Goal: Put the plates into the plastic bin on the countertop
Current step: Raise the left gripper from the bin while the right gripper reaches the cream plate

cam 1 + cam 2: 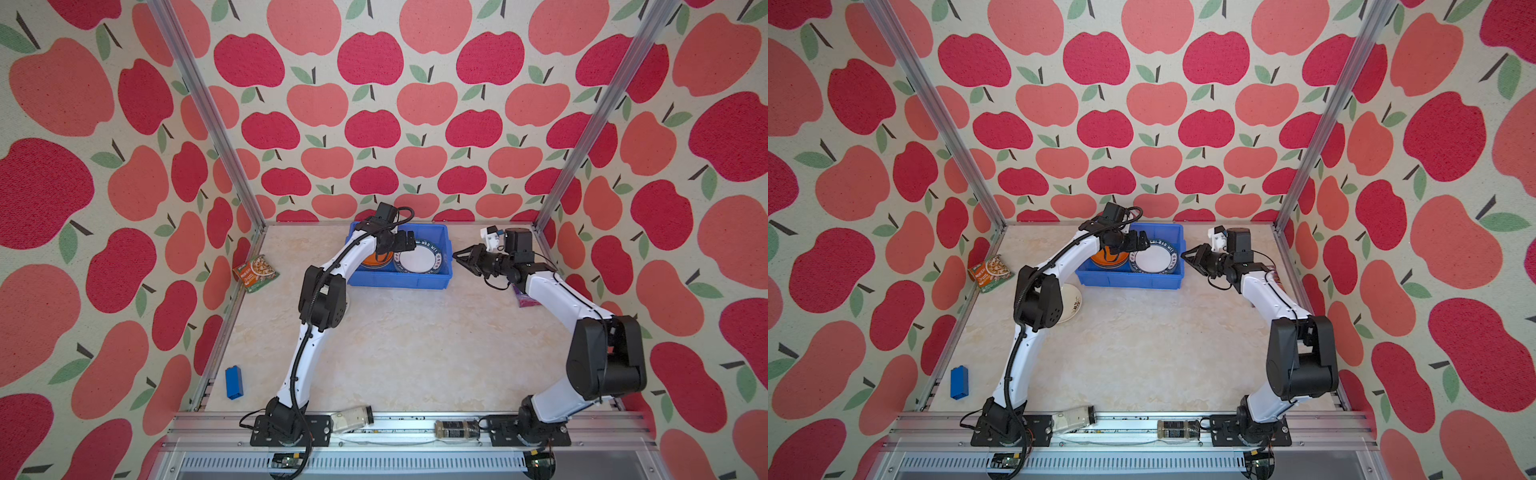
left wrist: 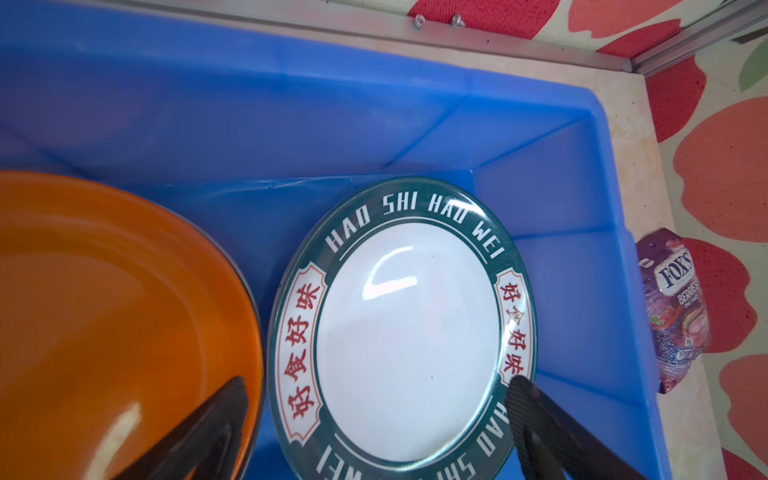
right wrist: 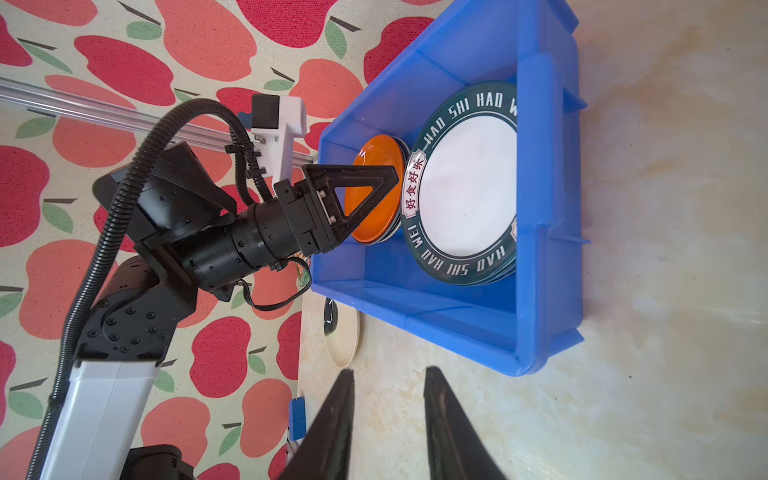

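Beige countertop (image 1: 415, 340) bears a blue plastic bin (image 1: 399, 283) holding stacked plates (image 1: 417, 261).

Looking down into a bright blue plastic bin (image 2: 291, 104). Two plates lie side by side on its floor: an orange plate (image 2: 104, 291), cut off by the frame edge, and a white plate (image 2: 407, 345) with a dark green rim reading "HAO SHI HAO WEI" and red Chinese characters in two white panels. The left gripper (image 2: 378, 382) is spread wide, with one black finger (image 2: 208, 428) over the orange plate and the other over the green rim. Outside the bin, a purple Fox's candy packet (image 2: 673, 307) lies on the beige countertop (image 2: 631, 145), near an apple-patterned wall (image 2: 727, 166) edged by an aluminium rail (image 2: 540, 45).
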You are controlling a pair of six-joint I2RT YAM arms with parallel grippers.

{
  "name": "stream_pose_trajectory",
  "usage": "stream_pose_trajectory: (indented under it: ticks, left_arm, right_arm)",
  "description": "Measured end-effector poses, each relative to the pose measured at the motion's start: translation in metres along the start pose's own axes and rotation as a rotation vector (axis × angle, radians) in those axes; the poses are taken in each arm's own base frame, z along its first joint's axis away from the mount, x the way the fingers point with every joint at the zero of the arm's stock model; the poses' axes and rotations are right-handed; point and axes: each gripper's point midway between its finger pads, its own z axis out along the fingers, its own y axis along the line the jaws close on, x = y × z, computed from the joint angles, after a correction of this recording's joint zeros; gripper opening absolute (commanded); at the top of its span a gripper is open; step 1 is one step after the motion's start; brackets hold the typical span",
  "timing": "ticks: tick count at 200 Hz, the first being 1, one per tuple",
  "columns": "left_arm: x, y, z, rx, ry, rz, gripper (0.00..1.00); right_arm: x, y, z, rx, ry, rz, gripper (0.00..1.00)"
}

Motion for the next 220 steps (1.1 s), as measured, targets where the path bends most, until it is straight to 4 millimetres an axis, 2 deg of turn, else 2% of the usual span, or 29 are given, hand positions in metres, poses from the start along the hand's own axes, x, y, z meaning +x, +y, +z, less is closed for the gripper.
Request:
stream_pose_trajectory:
  ticks: [19, 44, 71, 90, 126, 141, 159, 183, 193, 205, 220]
  left_arm:
    - [-0.018, -0.013, -0.036, 0.012, -0.062, 0.022, 0.99]
    - [-0.031, -0.03, -0.101, 0.02, -0.179, 0.049, 0.99]
    - [-0.011, -0.033, -0.169, 0.03, -0.306, 0.044, 0.99]
    - [0.016, -0.02, -0.201, 0.025, -0.371, 0.02, 0.99]
    - [0.083, 0.021, -0.236, -0.042, -0.451, -0.018, 0.99]
    - [0.112, 0.037, -0.251, -0.075, -0.492, -0.034, 0.99]
    - [0.141, 0.058, -0.28, -0.083, -0.581, -0.11, 0.99]
    - [0.161, 0.094, -0.325, -0.097, -0.715, -0.266, 0.99]
    - [0.168, 0.102, -0.339, -0.089, -0.763, -0.305, 0.99]
    - [0.18, 0.105, -0.348, -0.067, -0.785, -0.328, 0.99]
    - [0.193, 0.109, -0.346, -0.047, -0.763, -0.357, 0.99]
  right_arm:
    - [0.005, 0.024, 0.002, -0.028, -0.019, -0.05, 0.32]
    - [0.02, 0.063, 0.004, -0.062, -0.067, -0.135, 0.33]
    - [0.066, 0.097, 0.015, -0.073, -0.101, -0.232, 0.38]
    - [0.106, 0.108, 0.032, -0.069, -0.089, -0.278, 0.4]
    - [0.162, 0.107, 0.075, -0.048, -0.046, -0.275, 0.42]
    - [0.187, 0.098, 0.097, -0.034, -0.016, -0.241, 0.44]
    - [0.22, 0.085, 0.123, -0.016, 0.036, -0.197, 0.43]
    - [0.26, 0.064, 0.153, 0.013, 0.099, -0.146, 0.42]
    - [0.273, 0.055, 0.164, 0.023, 0.121, -0.116, 0.4]
    - [0.284, 0.045, 0.176, 0.031, 0.14, -0.076, 0.38]
    - [0.292, 0.033, 0.188, 0.04, 0.152, -0.033, 0.37]
